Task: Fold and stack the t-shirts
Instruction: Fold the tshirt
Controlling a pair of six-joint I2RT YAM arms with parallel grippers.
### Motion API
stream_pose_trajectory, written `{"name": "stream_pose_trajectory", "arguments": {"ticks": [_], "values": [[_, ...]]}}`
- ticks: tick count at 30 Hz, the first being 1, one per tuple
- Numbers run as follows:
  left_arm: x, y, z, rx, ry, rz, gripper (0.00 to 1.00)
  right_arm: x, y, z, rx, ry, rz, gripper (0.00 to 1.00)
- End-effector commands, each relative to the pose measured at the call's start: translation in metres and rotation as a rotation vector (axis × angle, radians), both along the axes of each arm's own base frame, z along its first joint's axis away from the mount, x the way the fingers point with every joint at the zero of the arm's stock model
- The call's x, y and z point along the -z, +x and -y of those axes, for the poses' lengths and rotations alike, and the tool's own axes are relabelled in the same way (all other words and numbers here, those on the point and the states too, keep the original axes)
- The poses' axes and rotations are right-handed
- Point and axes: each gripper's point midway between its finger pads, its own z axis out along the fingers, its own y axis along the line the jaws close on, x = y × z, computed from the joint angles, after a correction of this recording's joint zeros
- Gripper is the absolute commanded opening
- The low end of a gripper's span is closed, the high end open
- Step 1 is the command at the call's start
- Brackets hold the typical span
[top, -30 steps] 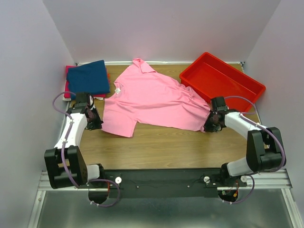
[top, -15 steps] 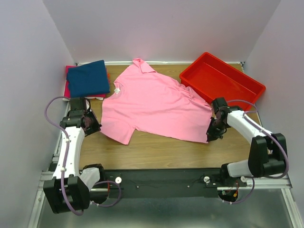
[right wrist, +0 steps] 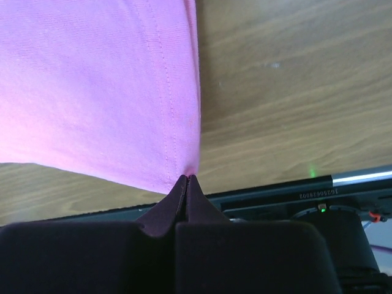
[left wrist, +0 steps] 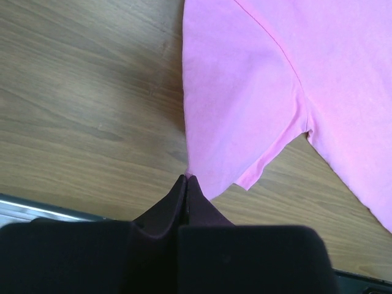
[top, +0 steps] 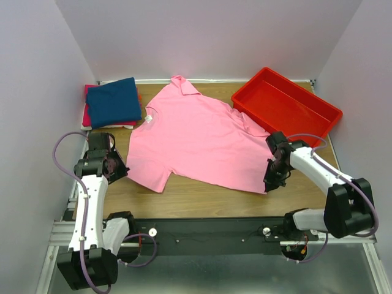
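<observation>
Top external view: a light pink short-sleeved cloth t-shirt lies spread flat across the middle of the wooden worktop, its collar toward the left. The left fingers are pressed together, pinching the near-left sleeve corner. The right fingers are likewise closed on the near-right hem corner. At the far left, a folded navy blue t-shirt sits atop a red-magenta one. A rigid red plastic rectangular tray stands far right, just beside the pink shirt.
</observation>
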Motion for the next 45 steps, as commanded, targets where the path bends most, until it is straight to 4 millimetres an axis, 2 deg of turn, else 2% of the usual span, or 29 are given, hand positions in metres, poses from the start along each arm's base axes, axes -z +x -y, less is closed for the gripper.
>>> {"name": "stream_pose_trajectory", "arguments": {"ticks": [1,5,10,16,22,25,26,32,35,37,39,41,43,45], "values": [[-0.007,-0.007,-0.006,-0.02,0.03,-0.012,0.0,-0.006,-0.024,-0.002,0.026,0.0,-0.048,0.01],[-0.011,0.011,-0.004,0.026,0.02,0.023,0.0,-0.005,-0.025,-0.006,0.055,0.018,-0.055,0.0],[-0.021,0.046,0.0,0.072,-0.011,0.06,0.0,-0.008,-0.006,-0.013,0.093,0.025,-0.027,0.0],[-0.028,0.093,0.01,0.129,-0.086,0.108,0.0,-0.001,0.011,-0.017,0.096,0.017,-0.041,0.0],[-0.033,0.134,0.024,0.204,-0.125,0.159,0.0,0.003,0.036,-0.021,0.069,0.014,-0.043,0.0],[-0.031,0.152,0.034,0.242,-0.139,0.16,0.0,0.002,0.05,-0.016,0.078,0.016,-0.029,0.0],[-0.039,0.162,0.036,0.252,-0.135,0.183,0.0,0.003,0.054,-0.014,0.081,0.014,-0.028,0.0],[-0.045,0.205,0.042,0.28,-0.13,0.202,0.0,-0.004,0.087,-0.003,0.125,0.037,0.021,0.0],[-0.043,0.228,0.047,0.302,-0.13,0.201,0.0,-0.002,0.099,0.002,0.138,0.046,0.018,0.0],[-0.054,0.242,0.049,0.314,-0.128,0.229,0.0,-0.002,0.104,0.004,0.146,0.048,0.023,0.0],[-0.052,0.25,0.051,0.319,-0.136,0.223,0.0,-0.003,0.11,0.009,0.158,0.052,0.028,0.0],[-0.063,0.261,0.052,0.32,-0.134,0.253,0.0,-0.005,0.117,0.012,0.165,0.057,0.043,0.0],[-0.063,0.268,0.053,0.321,-0.139,0.256,0.0,-0.005,0.122,0.017,0.18,0.059,0.044,0.01],[-0.073,0.276,0.052,0.321,-0.137,0.279,0.0,-0.006,0.127,0.02,0.183,0.061,0.051,0.0]]}}
